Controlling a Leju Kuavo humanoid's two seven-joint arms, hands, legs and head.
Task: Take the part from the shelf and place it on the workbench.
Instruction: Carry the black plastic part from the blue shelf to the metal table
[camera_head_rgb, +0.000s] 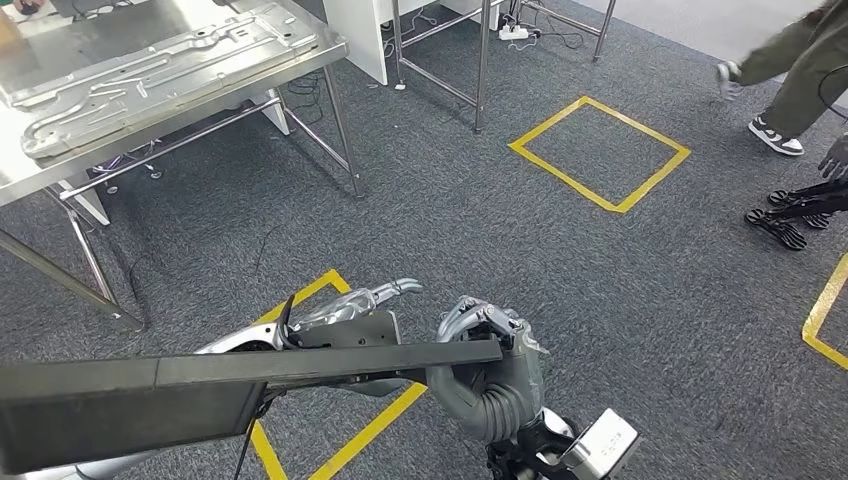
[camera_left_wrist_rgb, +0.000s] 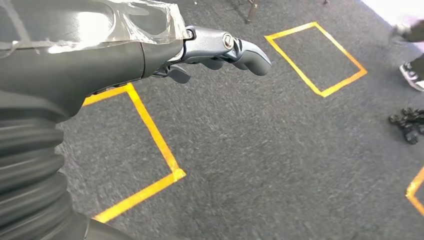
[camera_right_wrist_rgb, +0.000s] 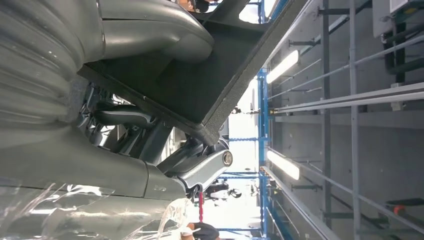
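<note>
A long flat dark part (camera_head_rgb: 230, 385) stretches across the lower left of the head view, roughly level. My right hand (camera_head_rgb: 490, 345) grips its right end; in the right wrist view the thumb (camera_right_wrist_rgb: 150, 30) lies on one face of the part (camera_right_wrist_rgb: 200, 85) and the fingers (camera_right_wrist_rgb: 200, 165) curl under the other. My left hand (camera_head_rgb: 365, 300) shows just past the part's far edge with its fingers stretched out, and in the left wrist view the fingers (camera_left_wrist_rgb: 225, 47) hold nothing over the carpet. The steel workbench (camera_head_rgb: 60, 170) stands at the upper left.
A stamped metal sheet (camera_head_rgb: 170, 70) lies on the workbench. Yellow tape squares (camera_head_rgb: 600, 150) mark the grey carpet. A person (camera_head_rgb: 800, 70) walks at the upper right, beside a black wheeled stand (camera_head_rgb: 795, 210). More table legs (camera_head_rgb: 480, 70) stand at the back.
</note>
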